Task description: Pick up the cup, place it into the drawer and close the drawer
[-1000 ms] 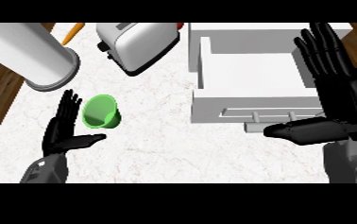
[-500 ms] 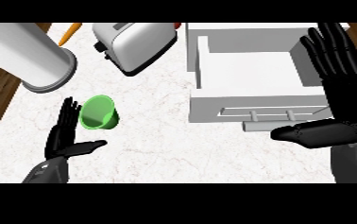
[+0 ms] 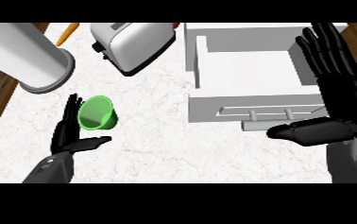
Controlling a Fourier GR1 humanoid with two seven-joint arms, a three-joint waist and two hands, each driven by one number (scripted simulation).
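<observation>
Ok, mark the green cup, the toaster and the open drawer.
green cup [image 3: 95, 112]: head view, on its inside wall.
toaster [image 3: 140, 42]: head view, on its white body.
drawer [image 3: 244, 100]: head view, on its front panel.

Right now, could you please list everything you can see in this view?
cup: one, green, counter's front left
toaster: one, white, back centre
cylinder: one, white, back left
orange item: one, orange, behind the cylinder, mostly hidden
drawer: one, white, open, right side
counter: one, white marble, under everything
left robot hand: one, black, open, just left of the cup
right robot hand: one, black, open, at the drawer's right edge
</observation>
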